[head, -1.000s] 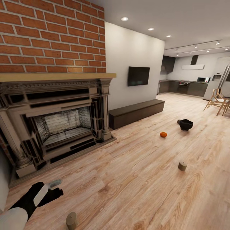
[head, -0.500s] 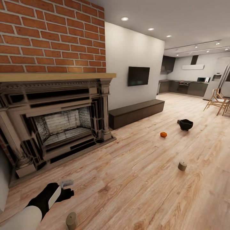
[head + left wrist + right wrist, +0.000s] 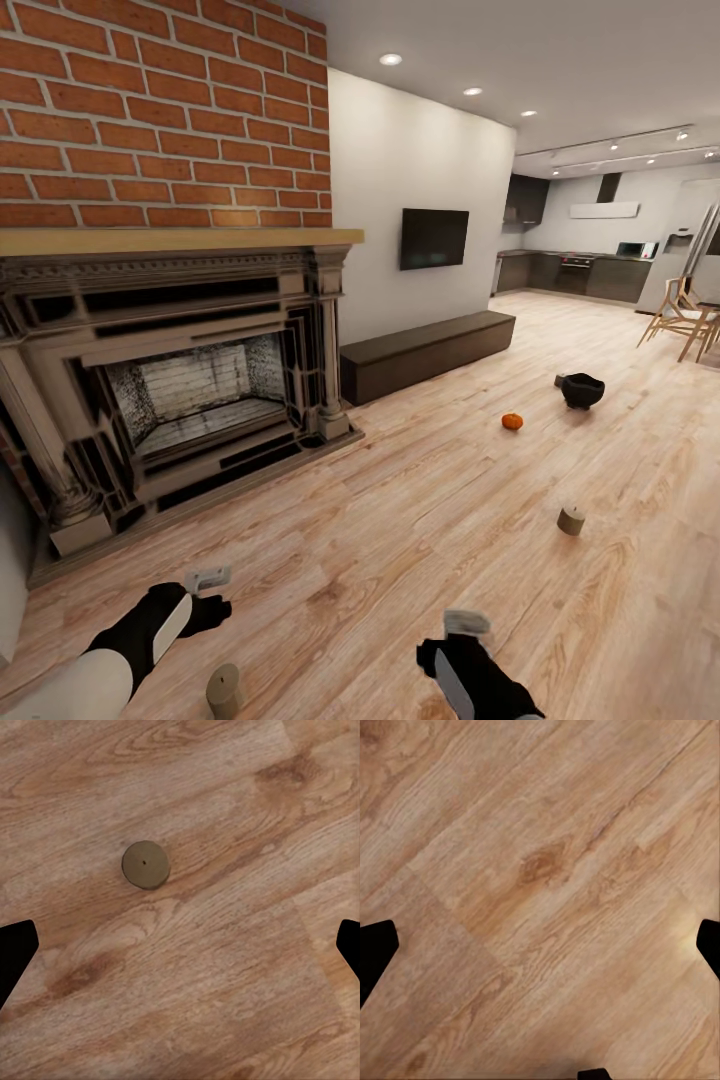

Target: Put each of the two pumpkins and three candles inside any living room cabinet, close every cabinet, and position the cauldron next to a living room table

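The nearest candle (image 3: 223, 691) stands upright on the floor (image 3: 400, 540) just below the spread left end effector (image 3: 207, 580), far nearer than the spread right end effector (image 3: 467, 622).

Light wood plank floor (image 3: 400, 540) with visible grain and knots, running from a brick fireplace back toward a kitchen. Standing on it nearest the camera, a short, stout grey-brown candle with a paler flat top (image 3: 223, 691), seen from straight above in the left wrist view (image 3: 145, 865). Farther out on the right, a second stout candle (image 3: 571, 520). Beyond that, a small orange ribbed pumpkin (image 3: 512, 421), and near it a glossy black round-bellied cauldron (image 3: 582, 389). Against the white wall, a long, low dark-brown wood cabinet (image 3: 428, 353).
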`<state>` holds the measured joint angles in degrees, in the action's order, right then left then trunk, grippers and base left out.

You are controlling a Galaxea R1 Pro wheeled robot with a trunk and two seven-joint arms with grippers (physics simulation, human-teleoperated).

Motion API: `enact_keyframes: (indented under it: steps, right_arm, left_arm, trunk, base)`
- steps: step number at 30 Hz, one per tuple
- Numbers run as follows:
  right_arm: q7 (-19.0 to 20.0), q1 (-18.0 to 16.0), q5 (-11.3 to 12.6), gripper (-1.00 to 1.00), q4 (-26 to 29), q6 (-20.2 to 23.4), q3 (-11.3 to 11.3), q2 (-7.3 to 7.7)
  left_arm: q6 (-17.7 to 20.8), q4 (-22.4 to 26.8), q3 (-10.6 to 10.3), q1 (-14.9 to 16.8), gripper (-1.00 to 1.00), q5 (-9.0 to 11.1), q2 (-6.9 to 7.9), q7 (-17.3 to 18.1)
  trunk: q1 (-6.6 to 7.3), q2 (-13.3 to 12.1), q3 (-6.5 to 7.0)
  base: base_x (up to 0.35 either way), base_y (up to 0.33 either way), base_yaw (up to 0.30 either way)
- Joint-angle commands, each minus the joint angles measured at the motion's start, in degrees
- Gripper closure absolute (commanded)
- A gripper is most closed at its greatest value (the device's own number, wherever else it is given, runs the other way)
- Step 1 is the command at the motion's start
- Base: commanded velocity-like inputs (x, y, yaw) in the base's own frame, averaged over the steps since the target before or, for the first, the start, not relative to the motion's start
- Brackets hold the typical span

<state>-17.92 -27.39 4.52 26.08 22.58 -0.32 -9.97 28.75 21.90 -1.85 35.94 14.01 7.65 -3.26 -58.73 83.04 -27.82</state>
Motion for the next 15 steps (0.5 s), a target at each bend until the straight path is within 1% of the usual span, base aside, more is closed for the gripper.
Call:
enact_keyframes:
  steps: [1,2,4,7,13,15]
  right_arm:
    - [-0.39,-1.50,1.25,-1.00,-0.91,0.32,-0.05,-0.02]
    - [-0.49,-3.47,2.16,-1.00,-2.26,0.43,-0.04,-0.02]
    - [-0.57,-5.54,3.01,-1.00,-3.62,0.19,-0.02,-0.02]
    - [-0.63,-6.50,3.31,-1.00,-4.39,-0.95,0.27,-0.02]
    - [-0.42,-6.91,1.31,-1.00,-2.40,-1.02,1.43,-0.02]
    - [-0.28,-6.94,0.89,-1.00,-1.84,-1.06,1.66,-0.02]
  left_arm:
    - [0.32,0.11,-0.21,0.01,-1.00,0.59,0.02,-0.34]
    - [0.33,0.10,-0.23,0.01,-1.00,0.59,0.01,-0.34]
    - [0.34,0.08,-0.25,0.01,-1.00,0.58,-0.01,-0.37]
    - [0.63,0.07,-0.26,0.01,-1.00,0.64,-0.07,-0.40]
    - [1.23,-0.01,-0.21,0.01,-1.00,0.91,-0.18,-0.39]
    - [2.21,0.01,-0.21,0.01,-1.00,0.95,-0.31,-0.35]
  trunk:
    - [0.00,0.04,-0.08]
    - [-0.22,0.44,-0.25]
    - [-0.66,1.24,-0.61]
    - [-1.32,2.44,-1.15]
    - [-2.63,4.85,-2.23]
    - [-3.07,5.65,-2.59]
  base:
    - [0.000,0.000,0.000]
    - [0.000,0.000,0.000]
    - [0.000,0.000,0.000]
    - [0.000,0.000,0.000]
    - [0.000,0.000,0.000]
    - [0.000,0.000,0.000]
